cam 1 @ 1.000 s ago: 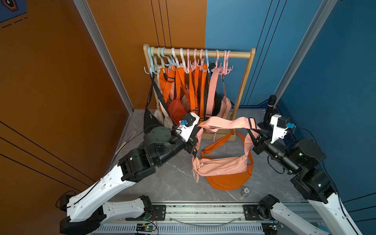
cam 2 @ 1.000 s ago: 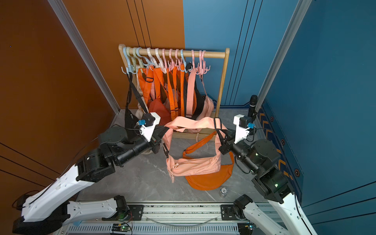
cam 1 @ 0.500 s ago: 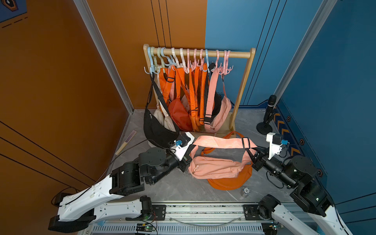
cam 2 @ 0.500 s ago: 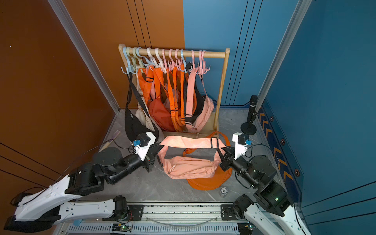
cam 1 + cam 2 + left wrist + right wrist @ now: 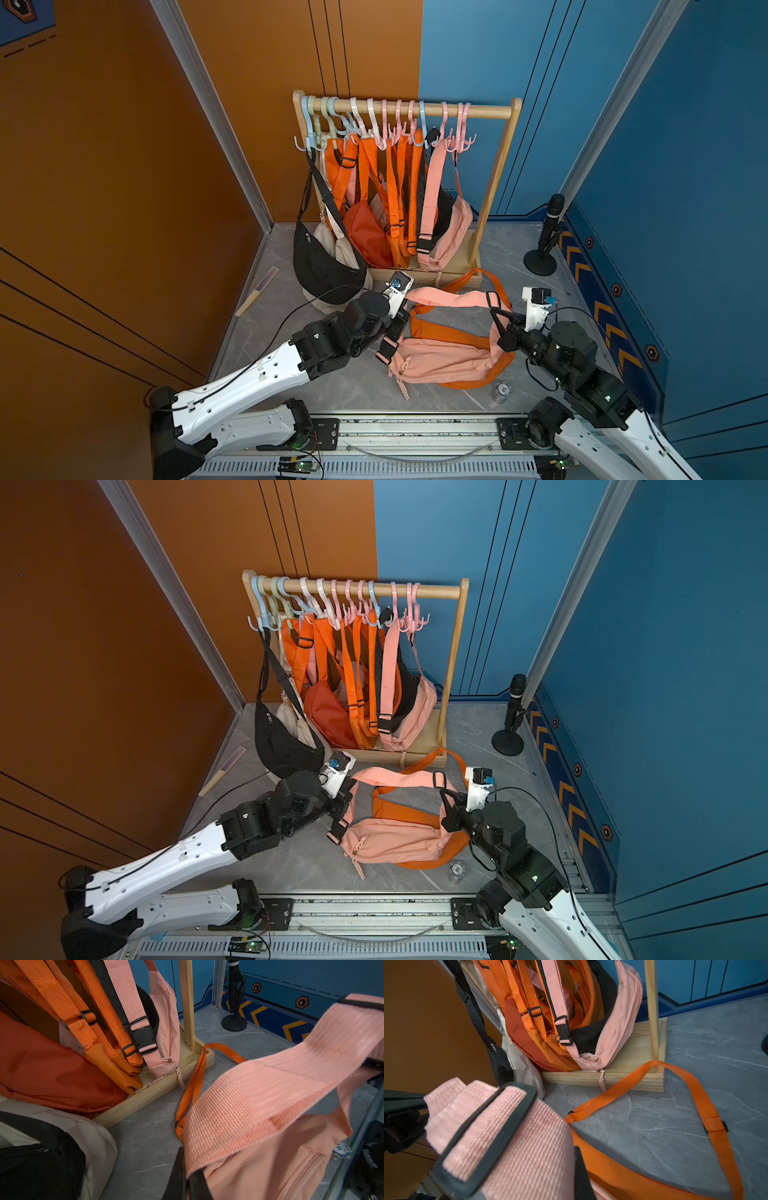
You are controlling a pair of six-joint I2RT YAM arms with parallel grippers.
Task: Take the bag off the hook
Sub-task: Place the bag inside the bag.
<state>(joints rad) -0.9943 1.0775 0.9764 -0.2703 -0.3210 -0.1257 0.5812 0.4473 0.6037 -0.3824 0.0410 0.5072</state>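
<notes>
Now my left gripper (image 5: 399,324) and right gripper (image 5: 503,328) each pinch the strap (image 5: 449,297) of the pink bag (image 5: 440,362), hanging just before the rack (image 5: 495,178) over an orange bag (image 5: 448,333) I might drag along if straps tangle.

A wooden rack (image 5: 494,183) stands at the back of the grey tabletop (image 5: 340,386). At its orange-wall end hangs a black bag (image 5: 320,266), with a cream bag (image 5: 344,254) and orange bags (image 5: 365,237) beside it. A microphone (image 5: 550,224) stands just past the rack's other post. A folded fan (image 5: 257,291) lies off the black-bag end. An orange bag (image 5: 444,334) lies before the rack, its strap draped over the base corner.
</notes>
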